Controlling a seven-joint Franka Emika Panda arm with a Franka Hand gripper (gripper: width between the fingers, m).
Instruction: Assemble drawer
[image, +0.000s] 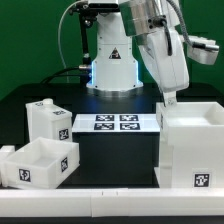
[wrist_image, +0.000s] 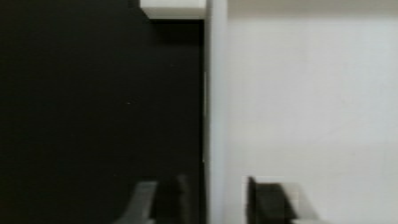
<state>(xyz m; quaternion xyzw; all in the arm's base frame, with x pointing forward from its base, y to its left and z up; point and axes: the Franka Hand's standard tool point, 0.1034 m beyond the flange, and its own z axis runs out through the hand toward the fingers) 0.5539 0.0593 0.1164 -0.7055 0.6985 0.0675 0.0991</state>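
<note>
The drawer's large white shell (image: 190, 148) stands at the exterior view's right, a tag on its front. Two smaller white trays sit at the left, one further back (image: 48, 120) and one near the front edge (image: 40, 163). My gripper (image: 172, 100) reaches down onto the shell's top left wall. In the wrist view that wall's edge (wrist_image: 212, 100) runs between my fingers. One finger (wrist_image: 173, 203) is on the dark outer side and the other (wrist_image: 269, 203) on the white inner side, both close against the wall. My gripper (wrist_image: 217, 205) is opening around it.
The marker board (image: 115, 123) lies flat between the trays and the shell, in front of the robot's base (image: 112, 68). A low white rail (image: 110, 194) edges the table's front. Black tabletop shows beside the shell wall in the wrist view.
</note>
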